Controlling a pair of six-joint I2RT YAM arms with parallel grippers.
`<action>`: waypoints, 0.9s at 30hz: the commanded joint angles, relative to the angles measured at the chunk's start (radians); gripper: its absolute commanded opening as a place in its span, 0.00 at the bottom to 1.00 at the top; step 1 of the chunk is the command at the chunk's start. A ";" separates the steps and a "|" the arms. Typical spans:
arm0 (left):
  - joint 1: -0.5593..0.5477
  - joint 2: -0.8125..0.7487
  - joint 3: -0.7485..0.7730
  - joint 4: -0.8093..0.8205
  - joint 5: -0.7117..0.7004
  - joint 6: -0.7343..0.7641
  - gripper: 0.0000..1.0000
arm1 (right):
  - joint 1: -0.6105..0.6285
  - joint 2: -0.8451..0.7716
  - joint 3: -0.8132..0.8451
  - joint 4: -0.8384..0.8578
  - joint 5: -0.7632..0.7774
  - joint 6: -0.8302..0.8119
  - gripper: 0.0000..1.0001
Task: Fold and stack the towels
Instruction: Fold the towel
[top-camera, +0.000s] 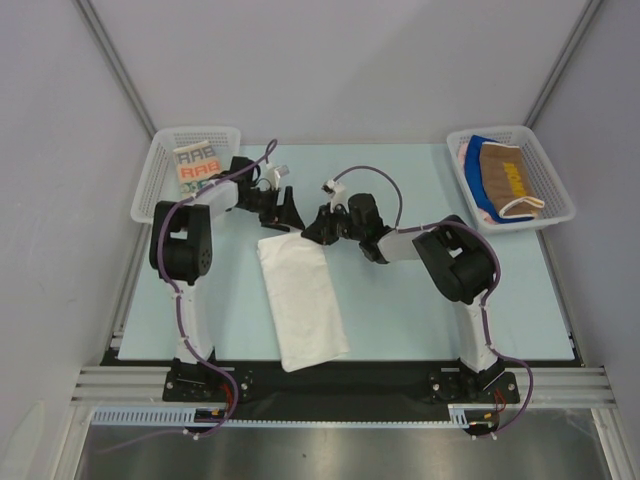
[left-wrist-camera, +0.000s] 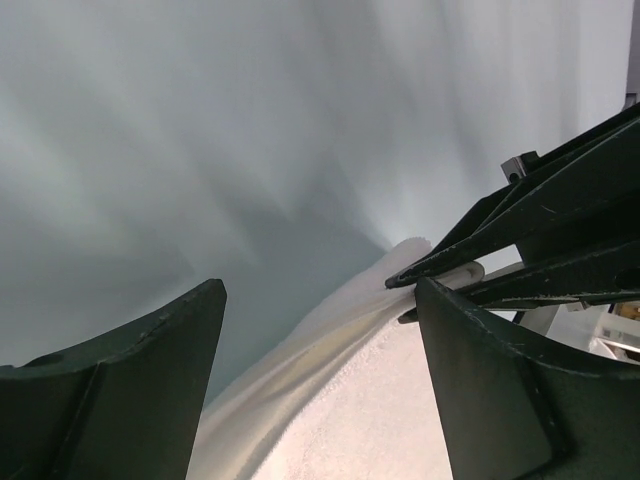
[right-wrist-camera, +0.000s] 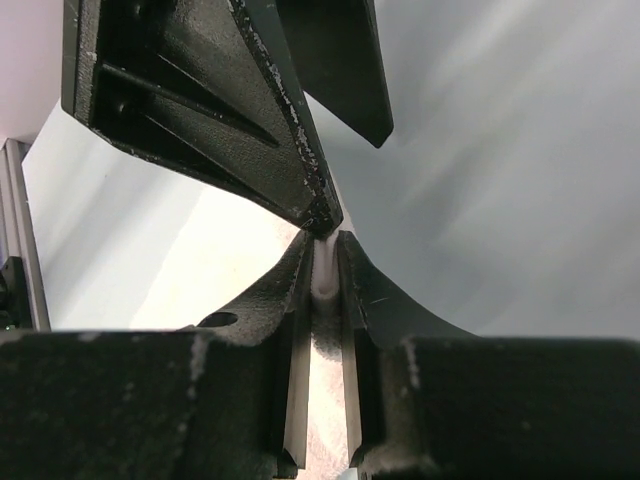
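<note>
**Two baskets filled, one white towel held on the table**

Top view: the upper-left basket (top-camera: 150, 188) holds a cream towel (top-camera: 194, 168) with orange and grey letters. The upper-right basket (top-camera: 556, 192) holds a brown towel (top-camera: 505, 178) with yellow print, lying over a blue towel (top-camera: 484, 146) and a pale pink cloth (top-camera: 485, 213), probably another towel. A white towel (top-camera: 300, 295) lies as a long folded strip at the centre of the table (top-camera: 420, 320). The left gripper (top-camera: 285, 215) and right gripper (top-camera: 322, 230) meet at its upper end.

Left wrist view: the left gripper's jaws stand wide apart, holding nothing, with the white towel below and between them.

Right wrist view: the right gripper's jaws are clamped on a thin edge of the white towel.
</note>
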 joint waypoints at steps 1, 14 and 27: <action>0.006 0.008 -0.010 0.042 0.114 0.047 0.83 | -0.010 -0.049 0.008 0.104 -0.039 0.019 0.16; 0.015 0.017 -0.075 0.108 0.303 0.053 0.81 | -0.042 -0.028 0.002 0.167 -0.079 0.080 0.16; 0.055 0.003 -0.135 0.182 0.332 0.015 0.81 | -0.059 -0.017 -0.001 0.181 -0.090 0.098 0.16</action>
